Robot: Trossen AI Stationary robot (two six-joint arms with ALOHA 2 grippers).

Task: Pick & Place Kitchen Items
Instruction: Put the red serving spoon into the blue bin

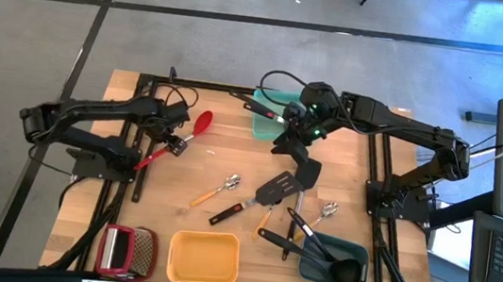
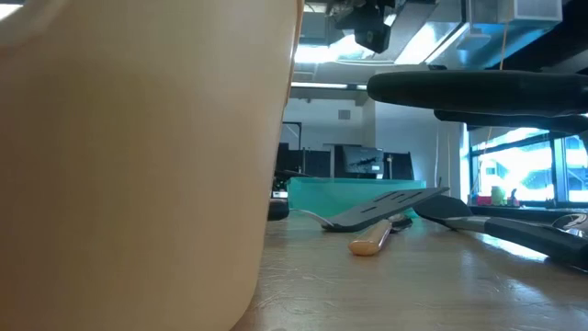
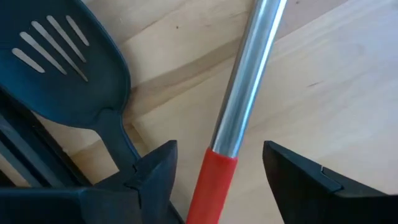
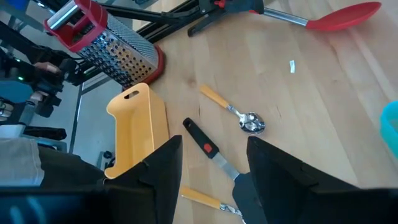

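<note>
A: What is the biggest thing here?

B: The wooden table [image 1: 231,158]. At its near edge stand a yellow tray [image 1: 204,256] and a dark teal tray [image 1: 337,265] that holds black ladles [image 1: 343,268]. A light teal tray [image 1: 269,115] is at the far edge, and a red-framed grater [image 1: 126,250] lies beside the yellow tray.

A: Where are the two arms?

B: The left gripper [image 1: 171,143] is low over the handle of the red spoon [image 1: 179,138] on the left part of the table. In the left wrist view its fingers [image 3: 155,171] stand apart on both sides of the handle, not touching it, so the hand is released. The spoon lies on the table, its red bowl pointing to the far edge.

A: And the right one?

B: The right gripper [image 1: 289,143] hangs just beside the light teal tray, above a black spatula [image 1: 303,171]. Its fingers [image 4: 158,168] are apart with nothing between them.

A: What smaller things are in the middle?

B: A black slotted turner [image 1: 269,192], a spoon with an orange handle [image 1: 215,190], and a small metal spoon [image 1: 324,212] near the dark teal tray.
</note>
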